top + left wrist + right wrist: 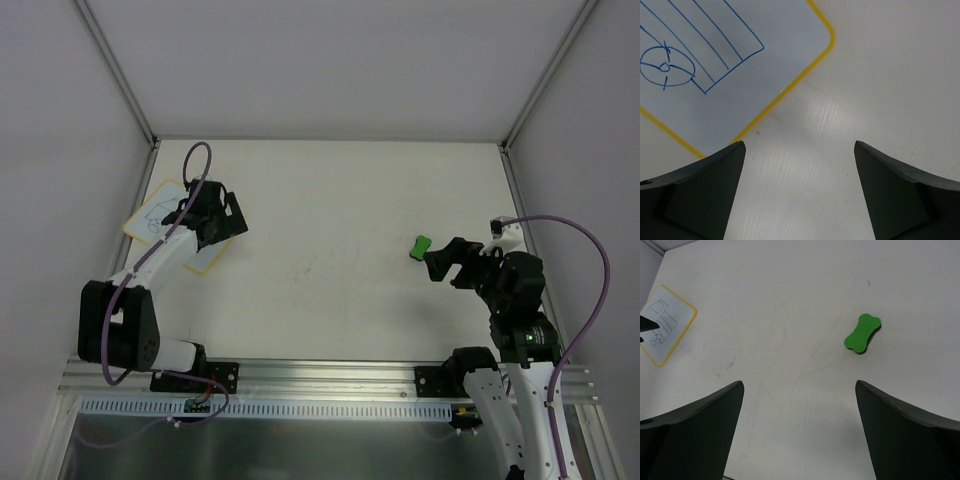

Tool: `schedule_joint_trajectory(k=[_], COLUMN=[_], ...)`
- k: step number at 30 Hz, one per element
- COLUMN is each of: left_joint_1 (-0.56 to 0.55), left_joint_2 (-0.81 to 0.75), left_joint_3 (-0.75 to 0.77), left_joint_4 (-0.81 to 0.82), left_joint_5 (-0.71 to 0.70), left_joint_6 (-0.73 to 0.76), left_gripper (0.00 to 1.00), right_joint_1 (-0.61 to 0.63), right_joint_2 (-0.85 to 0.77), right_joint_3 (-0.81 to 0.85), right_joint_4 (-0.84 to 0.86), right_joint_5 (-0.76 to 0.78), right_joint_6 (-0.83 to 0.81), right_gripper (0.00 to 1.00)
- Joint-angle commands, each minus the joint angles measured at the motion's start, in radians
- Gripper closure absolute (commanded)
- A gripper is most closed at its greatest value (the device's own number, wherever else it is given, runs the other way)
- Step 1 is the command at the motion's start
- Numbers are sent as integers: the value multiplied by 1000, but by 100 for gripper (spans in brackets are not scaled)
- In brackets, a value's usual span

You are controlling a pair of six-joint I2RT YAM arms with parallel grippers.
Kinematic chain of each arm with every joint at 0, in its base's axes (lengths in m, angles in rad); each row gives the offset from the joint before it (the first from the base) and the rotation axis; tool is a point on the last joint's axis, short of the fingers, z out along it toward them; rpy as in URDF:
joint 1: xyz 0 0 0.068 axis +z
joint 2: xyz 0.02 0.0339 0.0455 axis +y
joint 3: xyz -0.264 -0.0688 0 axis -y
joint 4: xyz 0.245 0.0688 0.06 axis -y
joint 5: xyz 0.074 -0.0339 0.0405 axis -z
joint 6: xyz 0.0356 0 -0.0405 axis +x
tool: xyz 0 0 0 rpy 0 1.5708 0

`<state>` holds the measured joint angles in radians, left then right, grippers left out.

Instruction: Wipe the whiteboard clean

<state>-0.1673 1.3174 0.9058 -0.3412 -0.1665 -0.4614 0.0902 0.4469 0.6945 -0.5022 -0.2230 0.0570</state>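
Observation:
The whiteboard (152,213) lies flat at the table's left side, white with a yellow border and a blue line drawing on it. In the left wrist view its rounded corner (740,75) fills the upper left. My left gripper (222,228) hovers over the board's right edge, open, with only bare table between its fingers (700,190). A green bone-shaped eraser (421,246) lies on the right side of the table. My right gripper (440,262) stands just short of the eraser (863,333), open and empty. The whiteboard (665,322) also shows far left in the right wrist view.
White walls with metal corner posts (120,75) close in the table on three sides. An aluminium rail (330,375) runs along the near edge and carries both arm bases. Purple cables (600,270) loop off each arm.

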Motion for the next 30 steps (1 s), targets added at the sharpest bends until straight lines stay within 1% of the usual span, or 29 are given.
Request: schedule_joint_trajectory(k=[1, 4, 10, 13, 18, 27, 30], left_joint_1=[20, 28, 28, 28, 28, 23, 8], left_joint_2=[125, 238, 353, 376, 405, 470, 479], left_joint_3=[77, 131, 160, 148, 130, 134, 127], left_joint_4=[122, 123, 126, 126, 133, 143, 145], left_joint_5=[-8, 7, 24, 44, 61, 91, 119], left_joint_6=[-26, -23, -43, -66, -86, -88, -91], left_gripper=[10, 11, 17, 20, 21, 27, 33], right_joint_1=[14, 26, 39, 42, 46, 51, 51], right_joint_2=[-8, -16, -22, -20, -19, -30, -30], right_joint_3=[-10, -16, -21, -20, -21, -20, -21], right_joint_4=[40, 40, 40, 40, 44, 42, 42], right_joint_5=[14, 22, 36, 40, 40, 39, 40], right_joint_6=[-32, -39, -43, -42, -45, -45, -46], right_gripper=[1, 1, 1, 1, 1, 1, 1])
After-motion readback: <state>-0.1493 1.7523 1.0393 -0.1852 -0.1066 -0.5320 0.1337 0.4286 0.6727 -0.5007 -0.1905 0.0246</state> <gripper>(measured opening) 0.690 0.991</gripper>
